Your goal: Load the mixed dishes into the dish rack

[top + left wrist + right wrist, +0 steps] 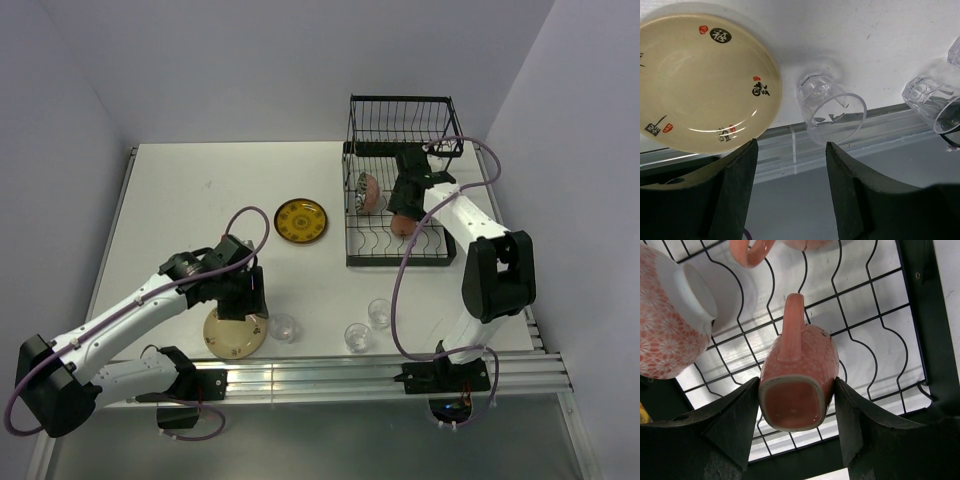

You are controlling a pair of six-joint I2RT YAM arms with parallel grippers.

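Note:
The black wire dish rack (400, 105) stands at the back right. My right gripper (404, 212) reaches into its low slotted part (875, 355) and is shut on an orange mug (799, 375), handle pointing away, one finger on each side. A pink-and-white bowl (667, 325) lies in the rack beside it (371, 194). My left gripper (791, 150) is open and empty, over the table's near edge between the tan speckled plate (700, 85) and a clear glass (832, 112). The yellow patterned plate (300, 220) lies mid-table. The dark bowl is not clearly seen.
Two more clear glasses (357, 337) (379, 313) stand near the front edge, right of the first glass (283, 327). An aluminium rail (330, 375) runs along the table's near edge. A pink handle (752, 250) shows at the top of the right wrist view.

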